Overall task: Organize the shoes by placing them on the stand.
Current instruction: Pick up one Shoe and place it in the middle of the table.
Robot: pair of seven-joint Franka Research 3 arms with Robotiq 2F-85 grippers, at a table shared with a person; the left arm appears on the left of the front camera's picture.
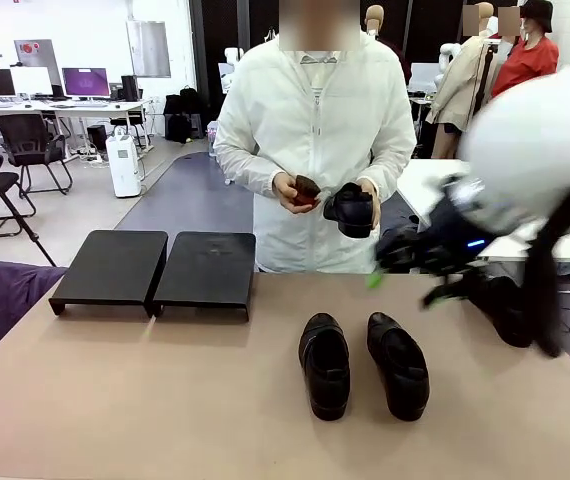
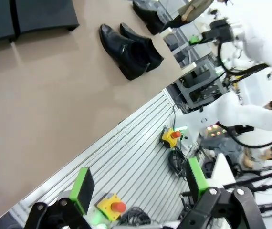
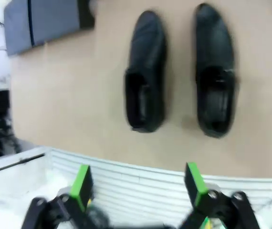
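My tally: first shoe and second shoe side by side on the surface; third shoe in the person's hand; stand far left. Left gripper, right gripper: wide open, empty.

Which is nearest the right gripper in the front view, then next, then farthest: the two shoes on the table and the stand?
1. Right-hand shoe, right of centre, on the right gripper side.
2. Left-hand shoe, beside it at centre.
3. Stand, far left.

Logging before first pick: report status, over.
Left gripper and right gripper open, empty. Two shoes side by side on table; stand holds none. Person holds third shoe. Nothing between shoes and stand.
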